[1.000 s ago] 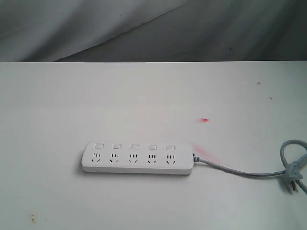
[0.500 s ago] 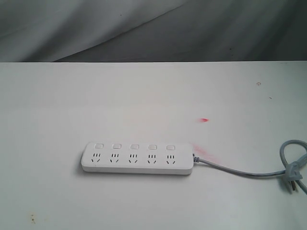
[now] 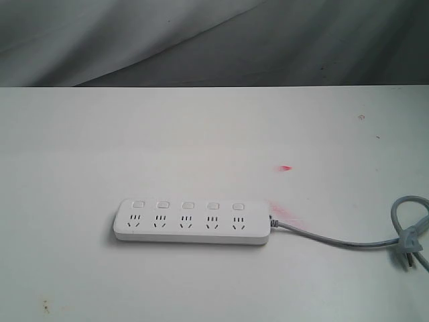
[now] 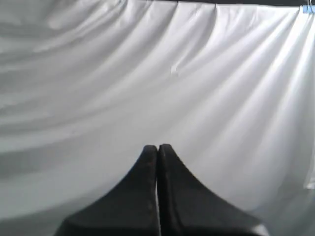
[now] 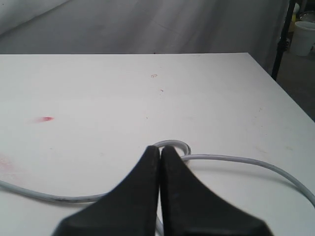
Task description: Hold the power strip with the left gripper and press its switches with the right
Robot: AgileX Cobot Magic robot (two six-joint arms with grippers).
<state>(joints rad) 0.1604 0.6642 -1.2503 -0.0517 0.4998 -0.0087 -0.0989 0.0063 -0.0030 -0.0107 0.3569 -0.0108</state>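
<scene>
1. Well, worktop [image 3: 201, 134] carries the power strip [image 3: 193, 221] loose, unheld: pressing could skid it.
2. Off the strip's end, cable [image 3: 335, 239] loops close by the right gripper [image 5: 160, 148], pinched empty: snag risk.
3. Left gripper [image 4: 157, 147], pinched empty too, faces cloth [image 4: 147, 73].
4. Switches [image 3: 188, 205] small: easily missed.

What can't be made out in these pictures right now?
Switches: exterior view, too small to read on or off.
Part of the cable: exterior view, runs off the frame edge.
Cable loop: right wrist view, partly behind the right gripper.
Power strip: outside left wrist view, which shows only left gripper and cloth.
</scene>
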